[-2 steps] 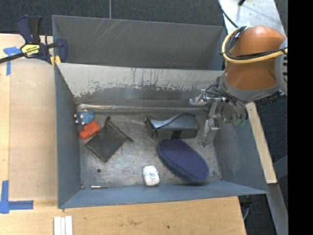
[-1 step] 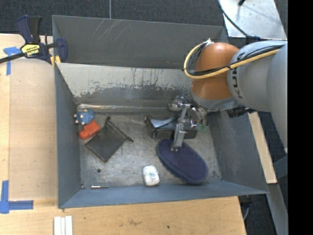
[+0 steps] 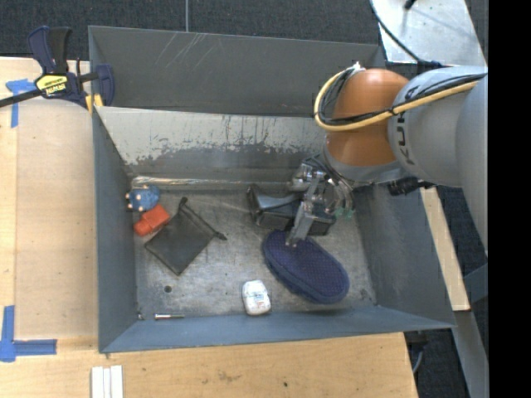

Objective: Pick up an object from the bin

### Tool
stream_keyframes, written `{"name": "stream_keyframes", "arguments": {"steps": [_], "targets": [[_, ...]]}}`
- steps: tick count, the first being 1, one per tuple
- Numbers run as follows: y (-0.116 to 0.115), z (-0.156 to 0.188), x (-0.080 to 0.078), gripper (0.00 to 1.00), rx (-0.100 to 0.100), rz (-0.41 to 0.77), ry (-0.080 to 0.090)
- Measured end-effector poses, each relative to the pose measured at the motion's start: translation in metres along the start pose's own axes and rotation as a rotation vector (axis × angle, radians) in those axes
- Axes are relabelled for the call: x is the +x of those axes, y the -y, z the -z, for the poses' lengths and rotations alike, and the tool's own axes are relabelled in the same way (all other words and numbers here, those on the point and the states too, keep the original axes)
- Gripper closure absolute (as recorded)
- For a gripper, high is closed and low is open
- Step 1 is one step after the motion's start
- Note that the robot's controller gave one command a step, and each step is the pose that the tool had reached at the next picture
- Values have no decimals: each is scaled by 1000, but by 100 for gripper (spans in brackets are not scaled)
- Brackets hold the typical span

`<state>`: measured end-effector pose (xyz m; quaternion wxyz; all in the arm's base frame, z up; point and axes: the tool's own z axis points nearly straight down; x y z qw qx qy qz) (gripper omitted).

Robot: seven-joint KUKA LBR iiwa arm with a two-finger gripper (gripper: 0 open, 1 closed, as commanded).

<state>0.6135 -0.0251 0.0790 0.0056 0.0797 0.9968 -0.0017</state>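
My gripper (image 3: 297, 232) hangs low in the right half of the bin, tilted down and to the left. Its tip is at the upper left edge of a dark blue oval pad (image 3: 307, 270) that lies flat on the floor near the front right. Whether it touches the pad I cannot make out. Just left of the gripper, partly under it, lies a black angular thing (image 3: 270, 206), partly hidden by the gripper body.
A small white packet (image 3: 255, 297) lies at the front middle. A black flat square (image 3: 179, 240) sits left of centre, with an orange block (image 3: 152, 220) and a blue toy (image 3: 144, 197) in the back left corner. A thin stick (image 3: 168, 315) rests by the front wall.
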Motion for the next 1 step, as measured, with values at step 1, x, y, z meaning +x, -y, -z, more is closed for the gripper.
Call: {"name": "stream_keyframes", "arguments": {"steps": [1], "targets": [[15, 179, 45, 100, -3, 330, -8]]}}
